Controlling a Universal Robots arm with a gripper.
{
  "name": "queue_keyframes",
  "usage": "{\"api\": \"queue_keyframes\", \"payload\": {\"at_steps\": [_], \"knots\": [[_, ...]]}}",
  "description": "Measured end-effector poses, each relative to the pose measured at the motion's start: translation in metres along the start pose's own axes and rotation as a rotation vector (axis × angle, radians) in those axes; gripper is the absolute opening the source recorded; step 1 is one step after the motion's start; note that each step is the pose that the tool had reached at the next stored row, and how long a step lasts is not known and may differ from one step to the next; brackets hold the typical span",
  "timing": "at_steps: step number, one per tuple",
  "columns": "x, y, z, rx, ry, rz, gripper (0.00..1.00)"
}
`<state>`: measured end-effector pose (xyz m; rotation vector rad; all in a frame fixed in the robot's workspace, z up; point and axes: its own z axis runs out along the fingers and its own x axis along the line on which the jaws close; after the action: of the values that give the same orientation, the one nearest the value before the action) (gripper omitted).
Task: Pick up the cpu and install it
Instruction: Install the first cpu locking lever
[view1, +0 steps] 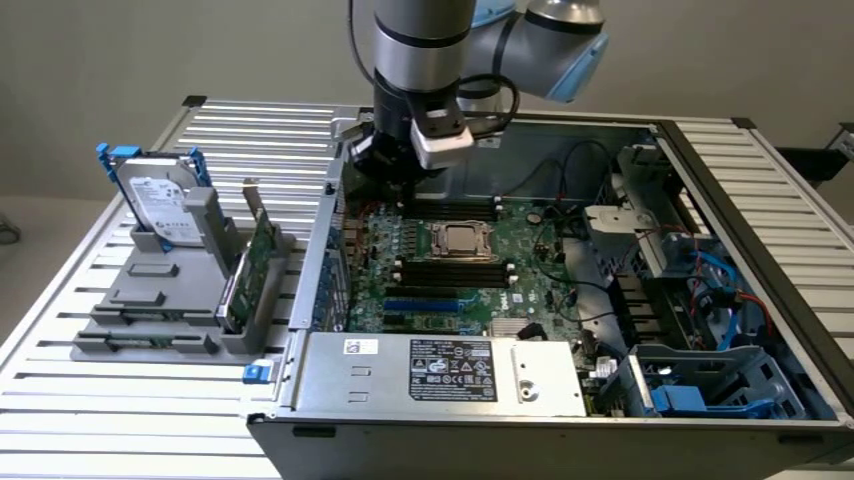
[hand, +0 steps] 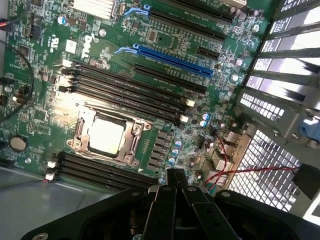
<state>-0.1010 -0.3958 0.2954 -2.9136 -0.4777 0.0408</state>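
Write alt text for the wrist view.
A shut black gripper hangs empty above a green motherboard. A shiny silver cpu sits in its metal-framed socket, between rows of black memory slots.

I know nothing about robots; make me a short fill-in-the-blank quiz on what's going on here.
1. The gripper hangs over the motherboard with its fingers ____.
2. The shiny cpu lies inside the metal-framed ____.
3. The hard drive stands in a grey holder ____ the computer case.

Missing: shut; socket; outside
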Motion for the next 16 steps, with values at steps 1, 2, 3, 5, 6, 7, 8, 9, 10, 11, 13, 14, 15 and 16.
{"api": "queue_keyframes", "payload": {"at_steps": [1, 2, 3, 5, 6, 7, 8, 9, 10, 11, 13, 14, 15, 16], "knots": [[0.0000, 0.0000, 0.0000, -0.0001, -0.0028, -0.018, 0.11], [0.0000, 0.0000, 0.0000, -0.0002, -0.0056, -0.035, 0.11], [0.0000, 0.0000, 0.0000, -0.0004, -0.0086, -0.054, 0.11], [0.0000, 0.0000, 0.0000, -0.0009, -0.0134, -0.091, 0.11], [-0.0001, 0.0000, 0.0000, -0.0014, -0.0140, -0.108, 0.11], [0.0000, 0.0000, -0.0001, -0.0020, -0.0135, -0.124, 0.11], [0.0000, 0.0000, 0.0000, -0.0023, -0.0117, -0.140, 0.11], [0.0000, 0.0000, 0.0000, -0.0030, -0.0092, -0.155, 0.11], [0.0000, 0.0000, 0.0000, -0.0032, -0.0066, -0.170, 0.11], [0.0001, 0.0000, 0.0000, -0.0032, -0.0039, -0.185, 0.11], [0.0000, 0.0000, 0.0000, -0.0027, 0.0023, -0.215, 0.11], [0.0000, 0.0000, 0.0000, -0.0025, 0.0052, -0.230, 0.11], [0.0000, 0.0000, 0.0000, -0.0023, 0.0081, -0.245, 0.11], [0.0000, 0.0000, 0.0000, -0.0022, 0.0106, -0.260, 0.11]]}}
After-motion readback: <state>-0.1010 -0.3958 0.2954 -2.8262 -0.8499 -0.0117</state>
